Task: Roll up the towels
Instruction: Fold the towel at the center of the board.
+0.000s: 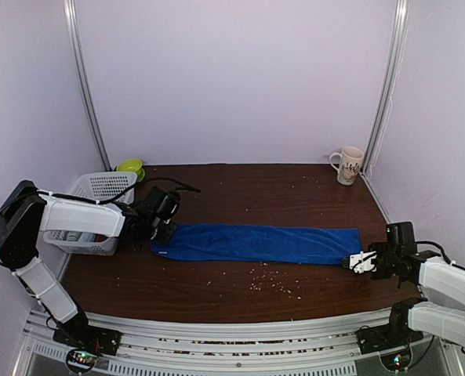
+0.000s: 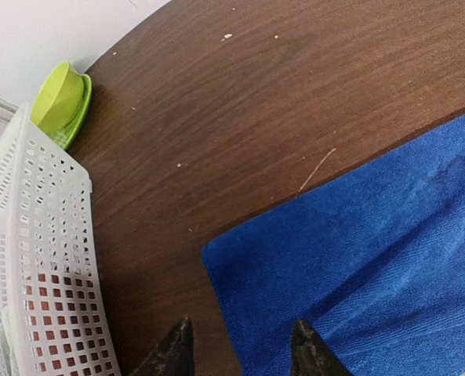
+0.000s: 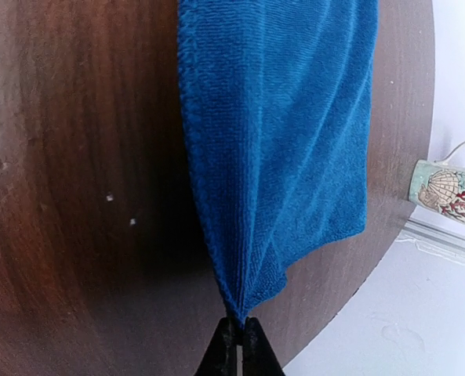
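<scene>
The royal blue towel (image 1: 263,243) lies as a long flat strip across the middle of the brown table. My left gripper (image 1: 158,235) is open just over the towel's left end; in the left wrist view (image 2: 244,348) one finger is over the towel (image 2: 357,266) and the other over bare wood. My right gripper (image 1: 356,262) is shut on the near right corner of the towel (image 3: 287,117), which is pinched and lifted a little (image 3: 238,325). The mint-green towel is not clearly in view.
A white perforated basket (image 1: 99,188) stands at the left edge, close to my left arm, and shows in the left wrist view (image 2: 44,258). A lime-green bowl (image 1: 130,167) sits behind it. A patterned mug (image 1: 350,164) stands at the back right. Crumbs (image 1: 267,278) lie in front of the towel.
</scene>
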You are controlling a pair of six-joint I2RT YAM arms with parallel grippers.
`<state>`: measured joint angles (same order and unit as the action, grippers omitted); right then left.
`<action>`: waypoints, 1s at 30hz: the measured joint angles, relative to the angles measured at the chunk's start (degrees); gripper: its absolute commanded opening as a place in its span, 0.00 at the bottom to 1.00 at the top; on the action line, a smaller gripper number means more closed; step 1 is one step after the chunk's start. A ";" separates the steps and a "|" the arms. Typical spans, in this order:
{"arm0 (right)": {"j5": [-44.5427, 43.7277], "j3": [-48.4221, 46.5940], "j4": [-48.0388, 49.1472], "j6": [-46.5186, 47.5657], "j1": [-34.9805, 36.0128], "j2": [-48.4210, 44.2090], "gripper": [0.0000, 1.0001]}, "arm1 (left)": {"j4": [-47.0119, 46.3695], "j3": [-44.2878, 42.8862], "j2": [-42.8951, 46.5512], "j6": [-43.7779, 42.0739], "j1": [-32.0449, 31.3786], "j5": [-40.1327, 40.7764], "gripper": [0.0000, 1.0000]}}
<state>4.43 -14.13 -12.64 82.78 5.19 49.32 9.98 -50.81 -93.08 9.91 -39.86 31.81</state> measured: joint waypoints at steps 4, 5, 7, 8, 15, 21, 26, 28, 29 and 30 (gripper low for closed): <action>-0.26 -1.16 1.25 -2.49 -0.09 0.02 0.02 | 0.17 0.00 -0.28 0.00 0.00 -1.29 0.44; -0.39 -1.64 1.53 -3.15 -0.09 0.02 0.01 | 0.20 0.00 -0.28 0.02 0.00 -1.53 0.44; -0.48 -2.58 2.14 -3.82 -0.09 0.02 0.00 | 0.59 0.00 -0.28 0.04 0.00 -2.23 0.45; -0.50 -2.89 2.40 -3.96 -0.09 0.02 0.00 | 0.72 0.00 -0.28 0.04 0.00 -2.60 0.45; -1.01 -3.23 3.28 -4.76 -0.09 0.24 0.02 | 2.54 0.00 -0.68 1.18 0.17 -7.37 0.45; -1.68 -2.78 3.76 -4.44 -0.09 0.24 0.02 | 5.64 0.00 -2.21 3.28 0.17 -8.00 0.46; -1.75 -2.60 4.15 -4.07 -0.09 0.98 0.02 | 8.15 -0.46 -5.92 4.63 0.44 -6.34 0.46; -1.90 -2.60 4.46 -3.80 -0.11 1.75 0.02 | 8.55 -0.94 -5.99 5.01 0.39 -6.10 0.46; -1.95 -2.60 4.50 -3.69 -0.11 1.90 0.02 | 8.72 -0.96 -6.05 5.07 0.44 -6.10 0.45; -1.99 -2.56 4.61 -3.65 -0.11 2.01 0.02 | 8.79 -0.96 -6.14 5.18 0.46 -6.03 0.45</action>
<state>2.44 -16.69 -8.03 79.13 5.08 51.33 18.76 -51.77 -99.22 15.09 -39.40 25.78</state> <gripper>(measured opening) 0.022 0.455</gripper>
